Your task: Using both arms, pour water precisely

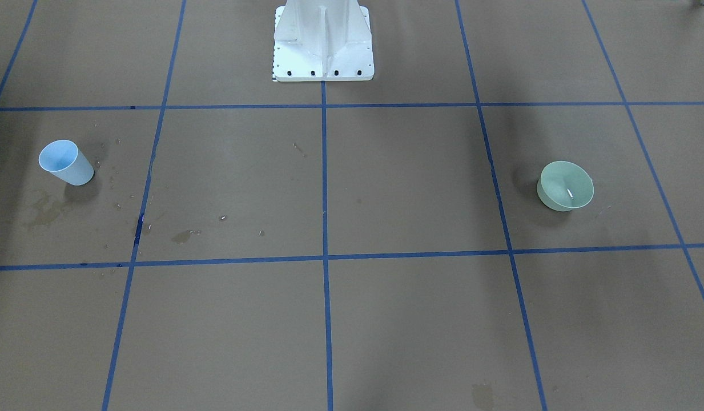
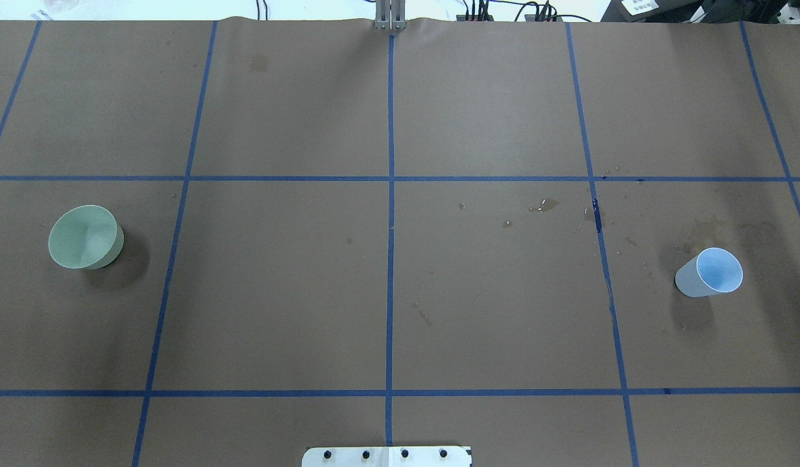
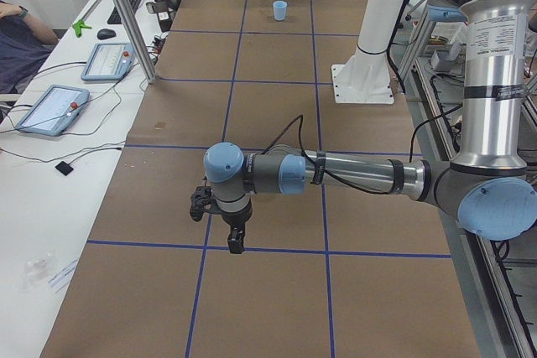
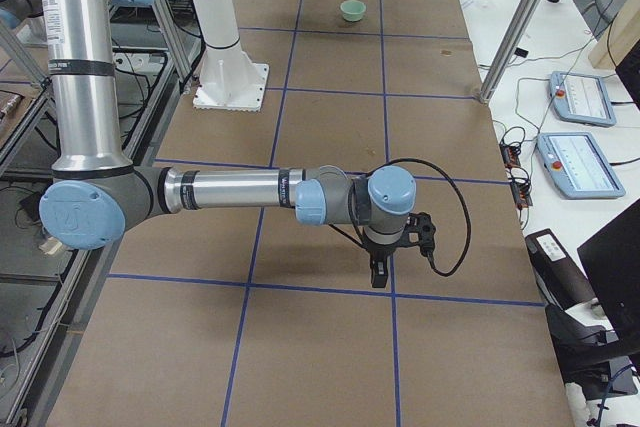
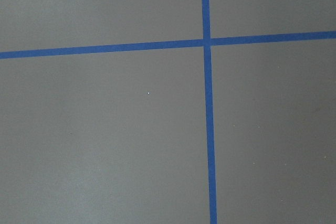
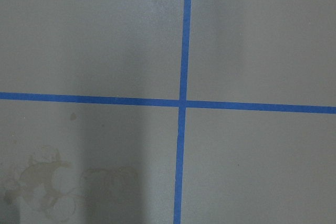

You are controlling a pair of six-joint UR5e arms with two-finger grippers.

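We find the left gripper [image 3: 236, 242] pointing down from the left arm [image 3: 361, 175] above the brown paper [image 2: 276, 292], with a crossing of blue tape [image 5: 208, 129] beneath it. We cannot tell whether its fingers are apart or together. Far ahead of it, at the table's other end, stands the blue cup [image 3: 279, 11]. The right gripper [image 4: 379, 275] hangs likewise from the right arm [image 4: 230, 190], its spread equally unreadable to us, with the green bowl [image 4: 351, 10] far beyond it and pale stains [image 6: 47, 182] below it. The water [image 1: 222, 218] shows as small glinting drops on the paper near the cup
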